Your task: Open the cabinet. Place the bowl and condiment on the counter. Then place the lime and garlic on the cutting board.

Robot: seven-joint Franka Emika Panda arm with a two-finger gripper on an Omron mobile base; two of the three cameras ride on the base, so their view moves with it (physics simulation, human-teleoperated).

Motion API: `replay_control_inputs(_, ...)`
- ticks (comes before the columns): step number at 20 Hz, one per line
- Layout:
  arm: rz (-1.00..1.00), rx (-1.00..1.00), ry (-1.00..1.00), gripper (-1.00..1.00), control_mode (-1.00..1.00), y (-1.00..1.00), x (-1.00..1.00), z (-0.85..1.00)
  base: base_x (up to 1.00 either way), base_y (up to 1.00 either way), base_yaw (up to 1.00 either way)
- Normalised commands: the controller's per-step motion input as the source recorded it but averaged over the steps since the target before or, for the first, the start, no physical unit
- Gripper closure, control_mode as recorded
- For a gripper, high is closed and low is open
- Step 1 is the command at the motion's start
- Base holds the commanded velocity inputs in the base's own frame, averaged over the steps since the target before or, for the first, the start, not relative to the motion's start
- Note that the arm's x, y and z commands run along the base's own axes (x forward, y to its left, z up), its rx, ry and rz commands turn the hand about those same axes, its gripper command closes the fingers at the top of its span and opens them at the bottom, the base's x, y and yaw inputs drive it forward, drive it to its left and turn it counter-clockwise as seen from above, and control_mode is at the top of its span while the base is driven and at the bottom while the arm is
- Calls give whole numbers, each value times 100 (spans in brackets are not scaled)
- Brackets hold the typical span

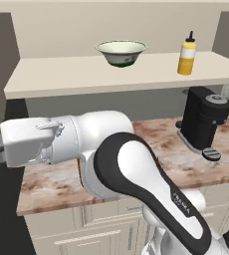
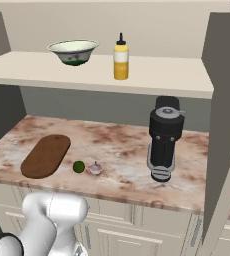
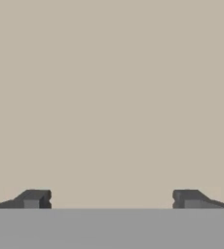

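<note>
Two things wait on the open cabinet (image 2: pixel 102 75) shelf: the bowl (image 1: pixel 121 52) at the left and the condiment (image 1: pixel 186 55) at the right, well apart. Below, on the counter (image 2: pixel 117 145), we see the cutting board (image 2: pixel 46 156), with the lime (image 2: pixel 78 166) and the garlic (image 2: pixel 95 168) just beside it. Our gripper (image 3: pixel 111 199) is spread wide and holds nothing, facing a plain beige surface. We think the narrow bottle may tip if a finger touches it off-centre.

The hand (image 3: pixel 111 199) has its fingertips (image 3: pixel 33 198) spread wide before a plain beige surface (image 3: pixel 112 97).
</note>
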Motion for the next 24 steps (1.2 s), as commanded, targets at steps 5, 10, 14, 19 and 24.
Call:
replay_control_inputs(5,0,0,0,-100,-100,-11,0,0,0,0,0)
replay_control_inputs(10,0,0,0,-100,-100,-39,0,7,0,0,0)
replay_control_inputs(14,0,0,0,-100,-100,-41,10,18,0,0,0)
replay_control_inputs(19,0,0,0,-100,-100,-36,25,22,0,0,0)
replay_control_inputs(24,0,-6,-10,-100,-100,-39,18,8,0,0,0)
